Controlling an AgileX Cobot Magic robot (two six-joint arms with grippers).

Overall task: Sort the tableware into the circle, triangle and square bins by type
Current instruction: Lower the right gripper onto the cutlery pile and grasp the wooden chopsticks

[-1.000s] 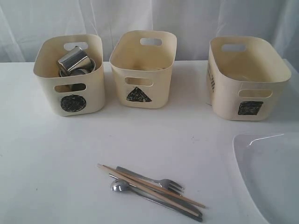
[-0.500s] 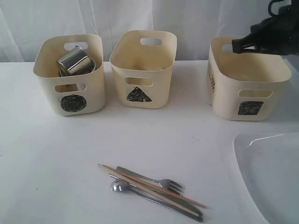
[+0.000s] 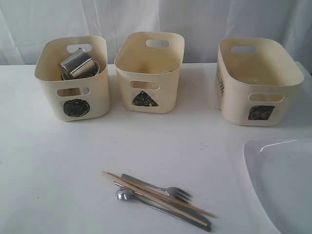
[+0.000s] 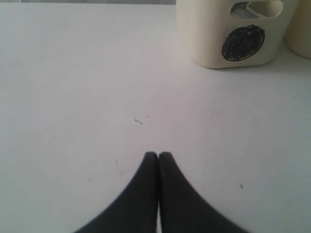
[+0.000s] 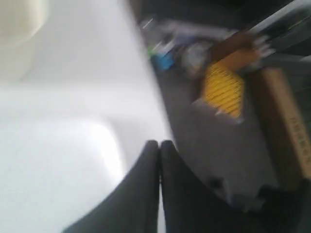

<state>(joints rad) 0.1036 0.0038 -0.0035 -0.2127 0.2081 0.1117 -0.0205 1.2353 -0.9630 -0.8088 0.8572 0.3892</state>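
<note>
Beside the triangle bin [image 3: 148, 73], exterior view:
- circle bin [image 3: 73, 83] just to its left, holding shiny steel mugs [image 3: 77, 63];
- square bin [image 3: 258, 83] well to its right, contents not clear;
- in front of the triangle bin on the white table [image 3: 58, 161], one heap: chopsticks [image 3: 146, 189] lying across fork [image 3: 170, 190], spoon [image 3: 124, 195] and knife [image 3: 190, 219];
- plate [image 3: 282, 180] in front of and to the right of the triangle bin, below the square bin, partly out of frame;
- no arm in sight, and no bowl to be made out.

Left wrist view:
- left gripper [image 4: 158, 155] with fingertips pressed together, holding nothing, over bare table;
- circle bin [image 4: 233, 43] ahead of it, with a sliver of the triangle bin at that bin's far side.

Right wrist view, heavily blurred:
- right gripper [image 5: 159, 144] likewise pinched together and empty, by the table edge over the glossy plate [image 5: 53, 160];
- floor clutter beyond.

Step, as judged: mugs are sorted, while cutlery and plate are not yet sorted. Both arms stand off between picks.

Next move calls for spreading the fingers, then either lifting one piece off the tangled heap or getting under the plate's thin rim.
</note>
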